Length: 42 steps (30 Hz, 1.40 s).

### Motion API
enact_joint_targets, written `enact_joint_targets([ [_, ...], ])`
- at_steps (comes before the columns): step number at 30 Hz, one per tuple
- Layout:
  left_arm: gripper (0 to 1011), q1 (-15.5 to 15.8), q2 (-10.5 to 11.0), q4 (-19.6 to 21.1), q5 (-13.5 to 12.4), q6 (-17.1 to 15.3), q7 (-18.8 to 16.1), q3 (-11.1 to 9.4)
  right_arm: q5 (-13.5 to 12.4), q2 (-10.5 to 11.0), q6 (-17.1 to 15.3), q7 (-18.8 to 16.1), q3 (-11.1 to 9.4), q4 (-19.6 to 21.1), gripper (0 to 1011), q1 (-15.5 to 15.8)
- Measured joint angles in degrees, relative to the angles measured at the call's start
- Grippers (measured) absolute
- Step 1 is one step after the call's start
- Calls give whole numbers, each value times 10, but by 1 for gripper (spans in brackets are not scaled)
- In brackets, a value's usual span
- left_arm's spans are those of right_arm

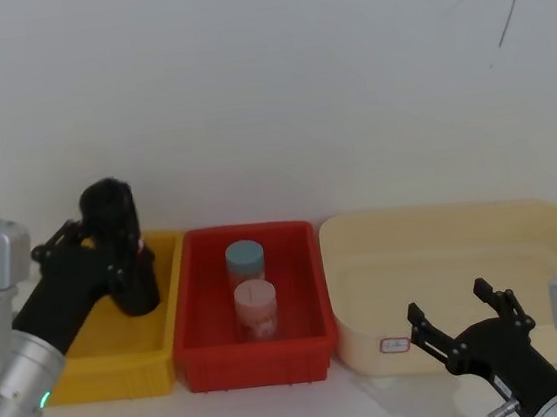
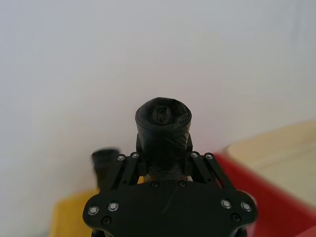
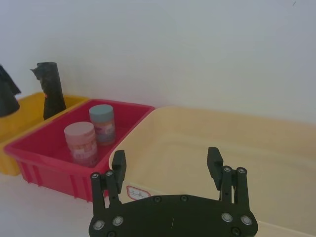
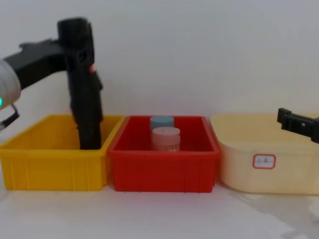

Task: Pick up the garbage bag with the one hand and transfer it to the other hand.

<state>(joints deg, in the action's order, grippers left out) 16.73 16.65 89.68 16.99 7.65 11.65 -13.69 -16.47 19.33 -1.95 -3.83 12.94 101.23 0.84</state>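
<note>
Your left gripper point(image 2: 163, 165) is pinched tight on the garbage bag point(image 2: 163, 123), and you've got that thick roll upright over the yellow bin point(image 4: 50, 164), close by the slimmer black roll point(image 3: 49, 91) standing inside it. Your right gripper point(image 3: 168, 165) hangs with its fingers spread wide at the near side of the cream tub point(image 3: 276, 148). It is well apart from the bag, with the red bin point(image 4: 164, 169) between them.

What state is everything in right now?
Garbage bag: upright, gripped, raised over the yellow bin.
Left gripper: fingers shut on the garbage bag.
Right gripper: fingers open, empty, by the cream bin.
Slimmer black roll: standing in the yellow bin.
Blue-lidded jar, pink-lidded jar: upright in red bin.
</note>
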Motion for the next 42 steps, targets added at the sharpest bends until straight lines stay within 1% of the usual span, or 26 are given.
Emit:
enact_joint_targets([
  [4,368,0,1,26,9,5,23,-6,0,0,0,0,0,0,1000,0],
  [8,368,2,1,40,19,9,44,-12,0,0,0,0,0,0,1000,0],
  [13,368,7,-1,50,34,12,69,-21,0,0,0,0,0,0,1000,0],
  [14,368,9,-3,52,40,13,79,-25,0,0,0,0,0,0,1000,0],
  [15,368,9,-3,52,40,13,79,-25,0,0,0,0,0,0,1000,0],
  [17,368,14,-5,52,52,13,95,-33,0,0,0,0,0,0,1000,0],
  [19,368,17,-7,52,58,14,104,-37,0,0,0,0,0,0,1000,0],
  [23,368,25,-12,43,76,14,127,-48,0,0,0,0,0,0,1000,0],
  [24,368,28,-15,37,84,14,137,-52,0,0,0,0,0,0,1000,0],
  [28,368,36,-22,22,100,14,153,-61,0,0,0,0,0,0,1000,0],
  [33,368,44,-30,3,114,14,165,-71,0,0,0,0,0,0,1000,0],
  [42,368,54,-40,-23,130,15,174,-80,0,0,0,0,0,0,999,0],
])
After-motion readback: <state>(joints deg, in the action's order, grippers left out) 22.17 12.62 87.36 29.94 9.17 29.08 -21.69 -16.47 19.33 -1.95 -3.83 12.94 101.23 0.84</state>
